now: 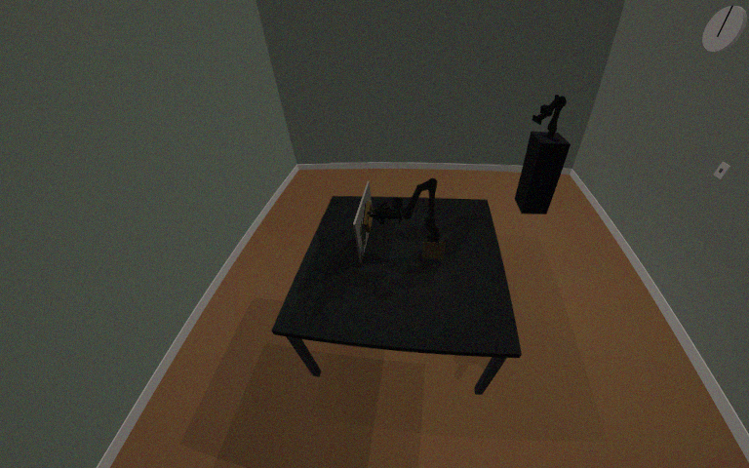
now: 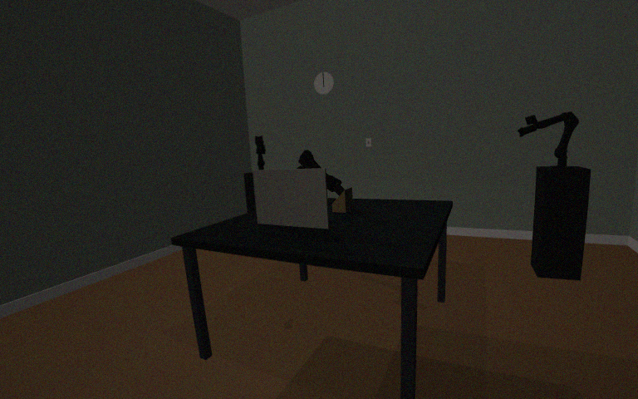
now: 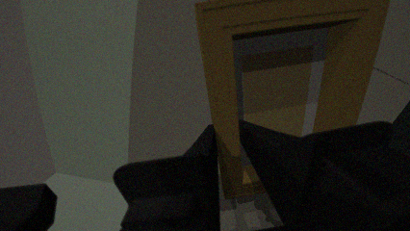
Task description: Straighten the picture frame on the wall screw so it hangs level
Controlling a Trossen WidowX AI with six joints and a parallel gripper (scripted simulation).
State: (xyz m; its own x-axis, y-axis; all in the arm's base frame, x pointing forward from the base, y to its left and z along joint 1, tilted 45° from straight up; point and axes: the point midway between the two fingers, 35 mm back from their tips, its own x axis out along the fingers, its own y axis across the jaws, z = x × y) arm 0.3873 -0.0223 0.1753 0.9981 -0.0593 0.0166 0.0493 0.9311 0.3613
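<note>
The picture frame is wooden, yellow-brown, with grey and yellow-brown showing inside it. It is at the upright pale panel; in the exterior view only the panel's back shows and hides the frame. My gripper is shut on the frame's side bar, the left one in the wrist view, low on that bar. The frame looks tilted in the wrist view, but the camera is angled too, so I cannot tell whether it is level. The screw and the notched strip are hidden behind the frame.
The panel stands on the dark table. A wooden block is at the foot of my arm. Another arm stands on a black pedestal away from the table.
</note>
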